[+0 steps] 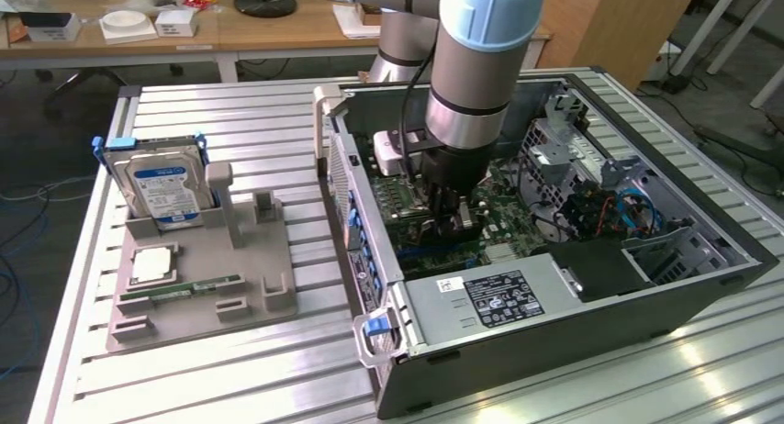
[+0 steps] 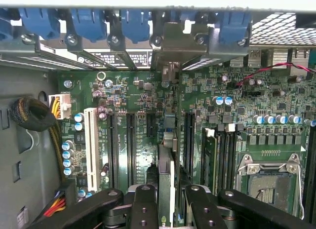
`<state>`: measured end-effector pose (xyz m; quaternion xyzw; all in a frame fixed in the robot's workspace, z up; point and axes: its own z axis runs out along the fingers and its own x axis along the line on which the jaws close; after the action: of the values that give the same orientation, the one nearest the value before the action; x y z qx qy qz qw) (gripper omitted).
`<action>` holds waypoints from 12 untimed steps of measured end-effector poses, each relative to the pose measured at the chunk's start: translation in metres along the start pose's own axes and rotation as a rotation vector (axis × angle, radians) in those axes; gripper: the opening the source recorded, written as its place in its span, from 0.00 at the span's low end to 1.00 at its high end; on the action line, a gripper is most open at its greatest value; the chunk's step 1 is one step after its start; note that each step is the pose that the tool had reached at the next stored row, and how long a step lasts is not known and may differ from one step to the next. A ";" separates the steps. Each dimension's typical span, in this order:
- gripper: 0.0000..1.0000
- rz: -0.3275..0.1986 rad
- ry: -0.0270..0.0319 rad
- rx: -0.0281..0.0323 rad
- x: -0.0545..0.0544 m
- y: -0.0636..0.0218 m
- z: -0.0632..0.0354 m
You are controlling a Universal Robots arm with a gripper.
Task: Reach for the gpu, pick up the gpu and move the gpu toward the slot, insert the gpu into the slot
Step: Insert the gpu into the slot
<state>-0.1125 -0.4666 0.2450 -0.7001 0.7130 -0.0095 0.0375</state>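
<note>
One gripper (image 2: 167, 202) is clamping the one gpu (image 2: 166, 165) edge-on over the motherboard (image 2: 143, 95), inside the open computer case (image 1: 686, 300), among several black slots. One hard drive (image 1: 162, 187) is standing on the grey fixture (image 1: 245, 286) at the worktop's edge.

Blue-labelled hard drive (image 1: 163, 190) upright in grey holder (image 1: 196, 286); memory stick (image 1: 182, 289) standing on its long edge there.

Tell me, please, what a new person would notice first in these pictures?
First the big grey and blue robot arm, reaching down into the open computer case on the exterior view's right. Inside, its gripper holds the gpu edge-on over the green motherboard. On the exterior view's left, a blue-labelled hard drive stands upright in a grey holder.
</note>
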 end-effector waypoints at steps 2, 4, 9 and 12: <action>0.26 -0.001 0.0000 -0.0004 0.000 0.0001 0.0007; 0.26 -0.002 -0.0004 -0.0007 0.000 0.0003 0.0019; 0.26 -0.003 -0.0020 -0.0005 0.000 0.0004 0.0047; 0.26 -0.003 -0.0022 -0.0003 0.000 0.0004 0.0049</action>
<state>-0.1126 -0.4665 0.2401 -0.7013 0.7118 -0.0086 0.0382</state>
